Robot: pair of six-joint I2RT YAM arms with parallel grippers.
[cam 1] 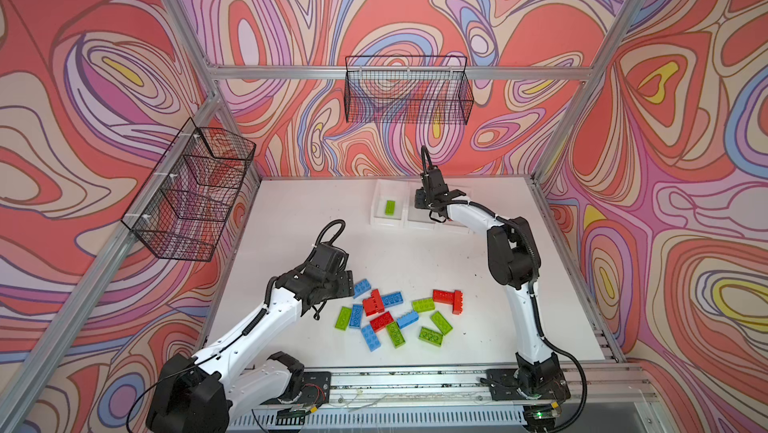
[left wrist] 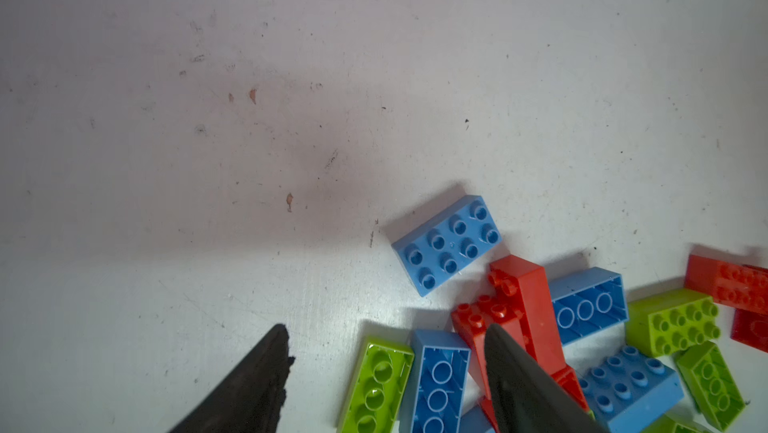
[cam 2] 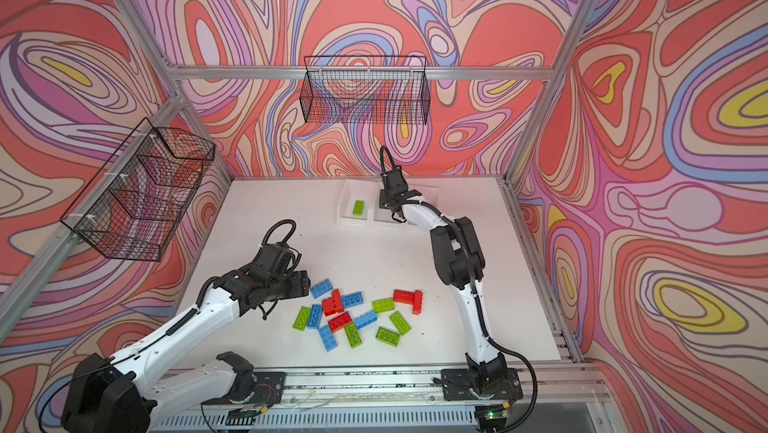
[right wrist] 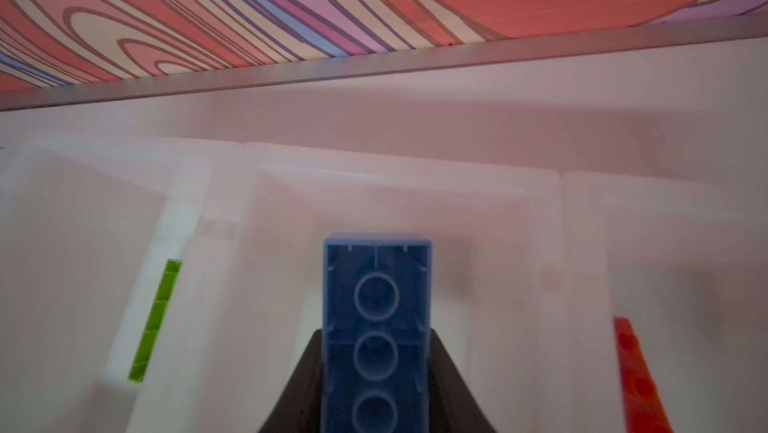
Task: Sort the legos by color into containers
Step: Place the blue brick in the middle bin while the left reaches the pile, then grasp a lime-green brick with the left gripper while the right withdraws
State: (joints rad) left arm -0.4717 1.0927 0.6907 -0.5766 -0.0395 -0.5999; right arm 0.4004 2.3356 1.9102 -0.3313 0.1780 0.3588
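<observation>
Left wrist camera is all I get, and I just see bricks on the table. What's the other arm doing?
Observer: The right gripper holds a blue brick above the middle bin.
Operator: Is anything in the bins yet?
Observer: One green brick lies in the left-end bin, as seen in both top views.
Operator: Any red ones put away?
Observer: A red brick lies in the third bin; only the right wrist view shows it.
</observation>
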